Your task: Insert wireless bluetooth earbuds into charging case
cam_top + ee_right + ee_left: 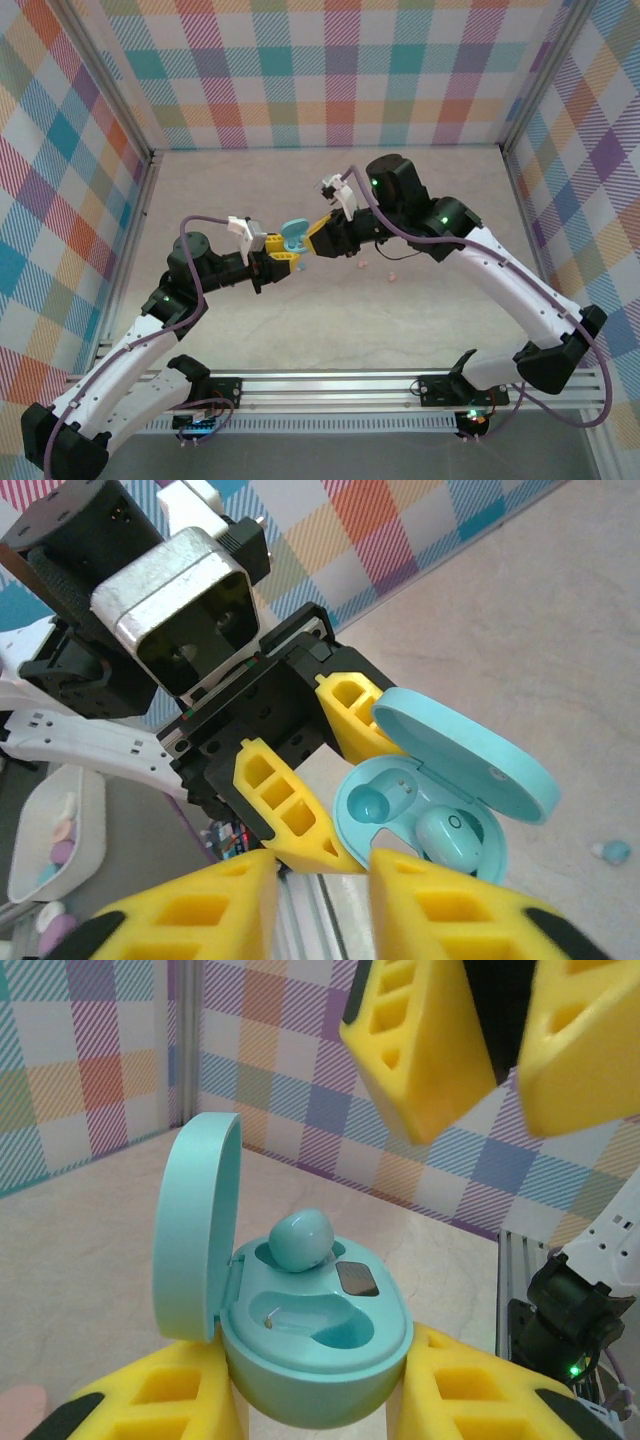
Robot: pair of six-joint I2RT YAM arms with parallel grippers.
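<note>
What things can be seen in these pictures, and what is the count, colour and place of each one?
charging case: one, light blue, lid open, held above the table.
blue earbuds: two, light blue; one in a slot of the case, the other lying on the table.
pink earbuds: two, salmon pink, on the table near the right arm; second one.
tray: one, white, with small pastel pieces that I cannot identify.
table: one, beige.
walls: pastel checked, around the table.
left gripper: one, yellow fingers, shut on the charging case.
right gripper: one, yellow fingers, open, just above the case.
</note>
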